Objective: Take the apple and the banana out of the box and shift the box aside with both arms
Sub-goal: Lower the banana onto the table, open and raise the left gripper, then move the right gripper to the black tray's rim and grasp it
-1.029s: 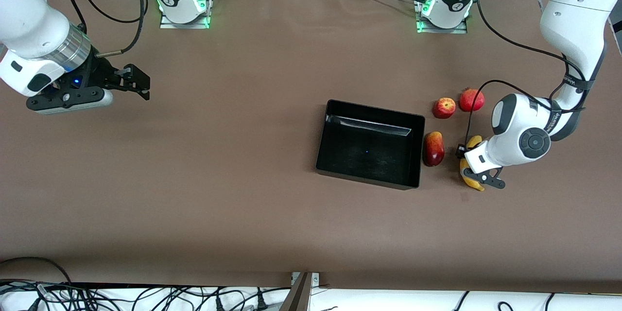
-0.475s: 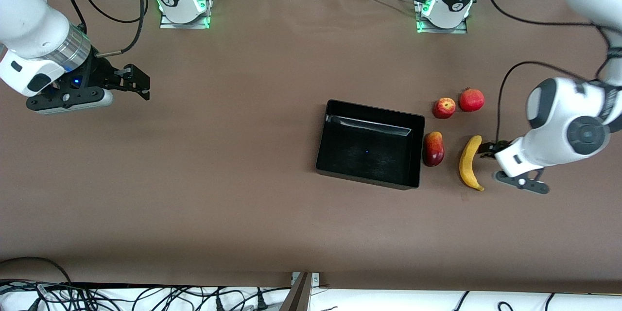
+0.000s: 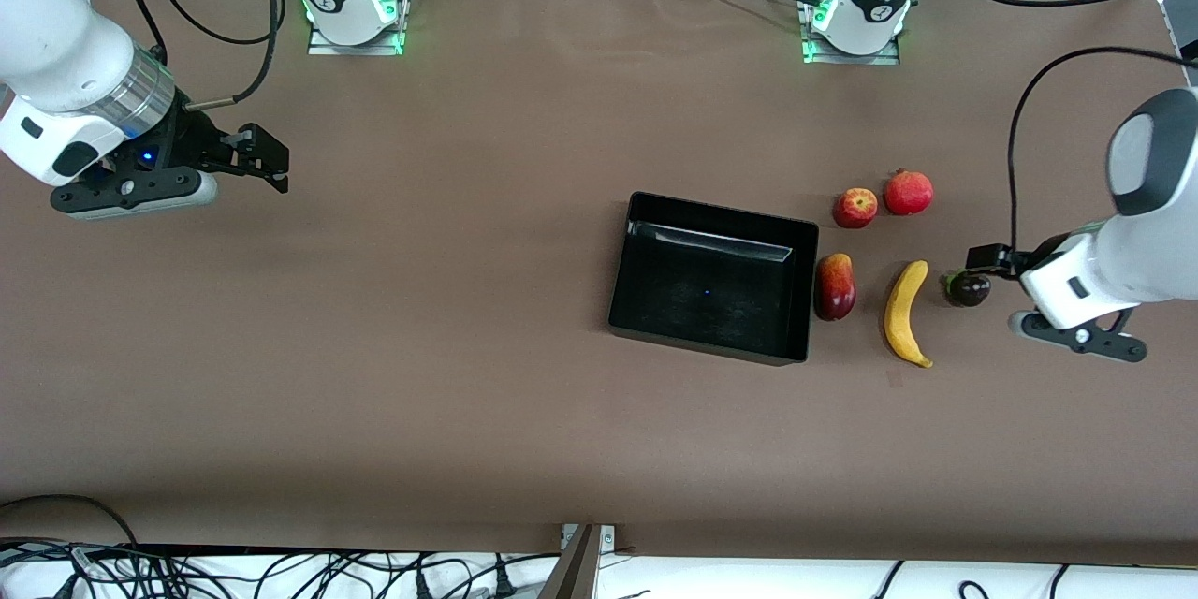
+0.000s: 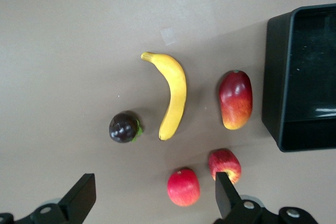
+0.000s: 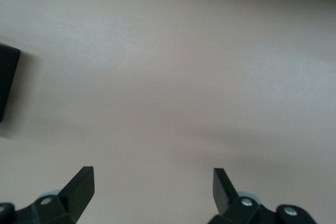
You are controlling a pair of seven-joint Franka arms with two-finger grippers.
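Right claw [image 3: 267, 154] (arm waiting) hangs over bare table [image 3: 421, 346] toward the right arm's end, well apart from everything; fingers [image 5: 79, 184] spread wide, nothing between them. Right wrist view: mostly bare table, plus a dark corner of the box at its edge.

Box [image 3: 713, 337]: black, shallow, no lid, sits about mid-table, somewhat toward the left arm's end. Interior empty, glossy glare on one inner wall.

Just beside the box, toward the left arm's end: red-yellow mango [image 3: 835, 286], lying on the table, v. close to the box wall but whether touching, can't tell.

Apple [image 3: 855, 207] (red w/ yellow patches) on table, farther from front cam than the mango. Just beside it, a rounder all-red fruit [image 3: 909, 192], prob. pomegranate; the two are near each other, narrow gap btwn.

Banana [image 3: 906, 313] lies flat on table beside the mango, apart from it, curved, long axis running roughly toward/away from front cam. Not held.

Small dark purple fruit [image 3: 969, 289] w/ green bit at its stem, on table beside the banana, toward the left arm's end.

Left claw [image 3: 990, 264] up in the air over the dark purple fruit, fingers [image 4: 81, 198] wide apart, holding nothing. Left wrist view shows all five fruits and the box corner below it.
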